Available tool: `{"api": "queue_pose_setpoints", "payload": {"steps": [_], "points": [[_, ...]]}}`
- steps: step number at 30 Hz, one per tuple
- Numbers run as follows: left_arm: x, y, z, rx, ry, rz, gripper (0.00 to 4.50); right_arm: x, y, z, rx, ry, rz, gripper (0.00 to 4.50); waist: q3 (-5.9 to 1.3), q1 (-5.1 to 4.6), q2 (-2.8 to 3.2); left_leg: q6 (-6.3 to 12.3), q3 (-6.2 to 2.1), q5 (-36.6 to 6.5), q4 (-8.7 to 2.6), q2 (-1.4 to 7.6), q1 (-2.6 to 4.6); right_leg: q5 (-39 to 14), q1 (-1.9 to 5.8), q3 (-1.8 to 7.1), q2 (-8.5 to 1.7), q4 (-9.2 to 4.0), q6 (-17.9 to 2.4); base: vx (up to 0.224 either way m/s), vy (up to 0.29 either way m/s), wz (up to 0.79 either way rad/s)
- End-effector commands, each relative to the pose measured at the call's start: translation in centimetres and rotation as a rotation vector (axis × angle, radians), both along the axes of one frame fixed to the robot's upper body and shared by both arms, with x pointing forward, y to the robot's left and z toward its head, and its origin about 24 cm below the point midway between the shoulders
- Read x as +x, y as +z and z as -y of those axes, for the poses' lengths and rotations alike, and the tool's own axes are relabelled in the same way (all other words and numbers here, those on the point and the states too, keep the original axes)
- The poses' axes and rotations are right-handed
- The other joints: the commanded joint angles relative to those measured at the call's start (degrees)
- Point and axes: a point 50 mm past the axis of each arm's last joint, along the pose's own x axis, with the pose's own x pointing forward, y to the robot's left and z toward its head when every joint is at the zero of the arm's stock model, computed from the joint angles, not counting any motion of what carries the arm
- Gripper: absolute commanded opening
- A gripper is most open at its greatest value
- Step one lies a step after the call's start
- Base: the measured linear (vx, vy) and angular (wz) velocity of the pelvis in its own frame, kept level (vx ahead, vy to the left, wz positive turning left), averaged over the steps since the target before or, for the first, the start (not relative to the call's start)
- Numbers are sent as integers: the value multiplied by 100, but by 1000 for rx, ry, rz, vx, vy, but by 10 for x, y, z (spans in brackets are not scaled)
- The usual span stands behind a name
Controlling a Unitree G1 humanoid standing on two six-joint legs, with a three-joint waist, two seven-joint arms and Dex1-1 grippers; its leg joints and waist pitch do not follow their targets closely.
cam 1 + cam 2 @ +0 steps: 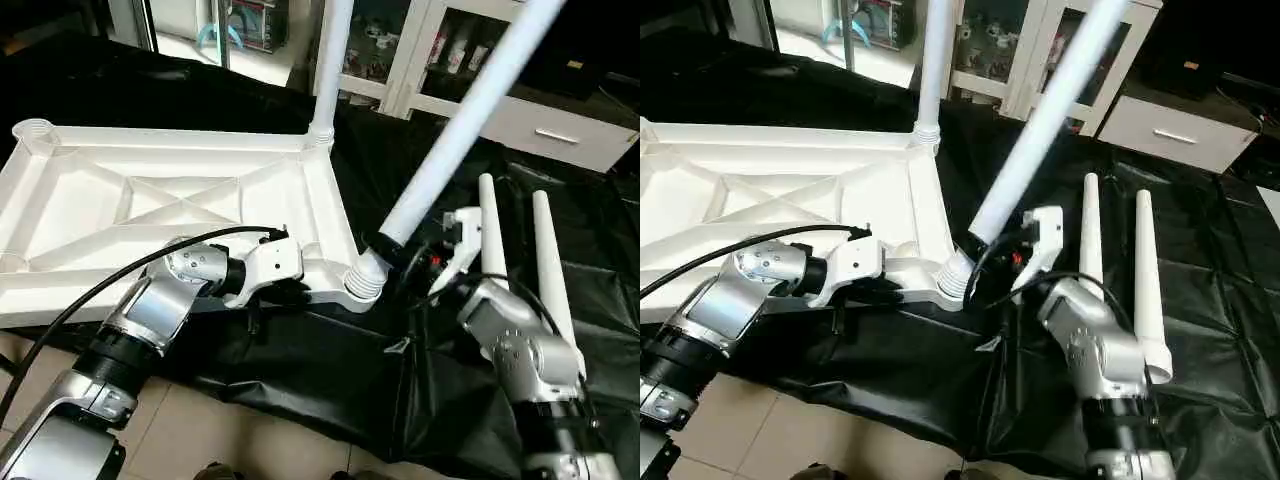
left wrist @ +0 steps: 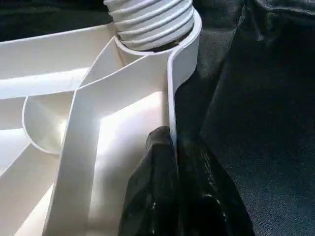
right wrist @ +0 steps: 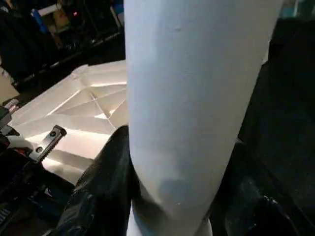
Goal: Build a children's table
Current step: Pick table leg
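Black-draped work table (image 1: pixel 300 380), tiled floor (image 1: pixel 200 430), left hand (image 2: pixel 172 182) pinching tabletop (image 1: pixel 150 200) rim, right hand (image 3: pixel 162 196) clamping leg (image 1: pixel 460 130)

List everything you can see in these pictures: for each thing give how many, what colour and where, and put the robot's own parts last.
Tabletop: one, white, underside up on the black cloth.
Upright leg: one, white, standing in the far corner socket.
Tilted leg: one, white, threaded end in the near corner socket.
Loose legs: two, white, lying side by side on the cloth.
Black cloth: one, covering the work table.
Cabinet: one, white, behind the table.
Left gripper: one, black, pinching the tabletop's rim.
Right gripper: one, black, around the tilted leg.
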Motion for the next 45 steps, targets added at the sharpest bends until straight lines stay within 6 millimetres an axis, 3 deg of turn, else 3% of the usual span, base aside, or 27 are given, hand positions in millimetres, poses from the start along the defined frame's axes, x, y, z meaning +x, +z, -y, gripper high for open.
{"api": "queue_pose_setpoints", "payload": {"steps": [1,10,17,22,29,36,41,45], "points": [[1,2,4,7,-23,16,0,-13,-32,9,-90,-36,-127,183,-309,-18,115,-137,-157,-1308,-473,333,124,-1196,185,256,-391,-390,-1090,0,0,0],[3,3,4,7,-14,21,0,-23,-37,7,-161,-1,-77,183,-274,-35,114,-181,-187,-1671,-509,344,118,-1773,157,269,-406,-460,-932,0,0,0],[3,2,2,8,-8,23,0,-33,-43,3,-269,77,-34,183,-278,-38,91,-120,-178,-1562,-508,344,109,-1539,169,266,-393,-446,-957,0,0,0],[3,2,2,8,-6,23,0,-37,-49,-1,-332,153,-60,183,-257,-54,95,-169,-205,-1842,-534,353,112,-2004,149,269,-403,-499,-844,0,0,0],[2,2,1,8,-6,21,0,-42,-57,-3,-407,252,-115,183,-253,-66,77,-180,-215,-1948,-544,352,114,-2021,144,275,-408,-516,-822,0,0,0],[1,1,2,7,-9,16,0,-36,-59,-4,-464,309,-179,183,-258,-80,57,-216,-225,-2015,-559,355,120,-2098,142,271,-396,-524,-786,0,0,0],[0,0,3,6,-16,11,0,-23,-49,-9,-501,371,-186,183,-243,-128,70,-290,-253,-2244,-578,359,136,-2428,119,263,-404,-557,-738,0,0,0],[0,0,4,6,-20,9,0,-17,-43,-13,-513,404,-201,183,-253,-141,62,-287,-246,-2167,-575,361,140,-2241,127,271,-409,-552,-783,0,0,0]]}}
